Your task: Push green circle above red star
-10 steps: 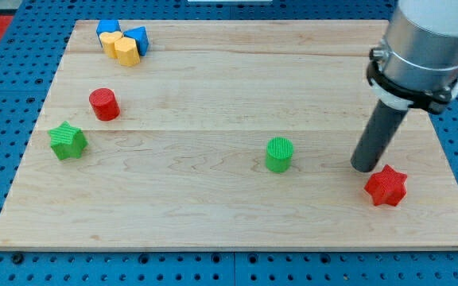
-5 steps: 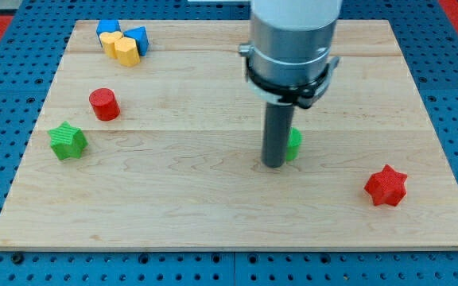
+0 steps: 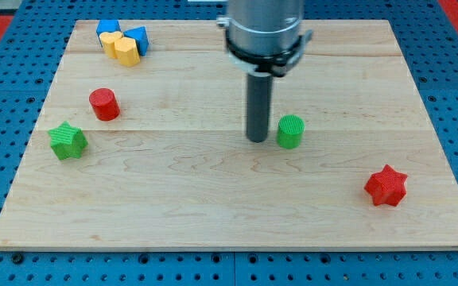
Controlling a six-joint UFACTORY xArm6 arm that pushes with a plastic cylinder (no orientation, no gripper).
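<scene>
The green circle (image 3: 290, 131) stands upright near the middle of the wooden board (image 3: 213, 206). My tip (image 3: 257, 139) rests on the board just to the circle's left, very close to it or touching it. The red star (image 3: 386, 186) lies toward the view's lower right, well to the right of and below the green circle. The rod rises from the tip to the arm's grey body at the view's top.
A red cylinder (image 3: 103, 104) and a green star (image 3: 68, 141) sit at the view's left. A cluster of blue and yellow blocks (image 3: 122, 41) sits at the top left corner. Blue pegboard surrounds the board.
My tip swept left from beside the red star, passed in front of the green circle, and now stands at its left. The green circle has shifted up and to the right.
</scene>
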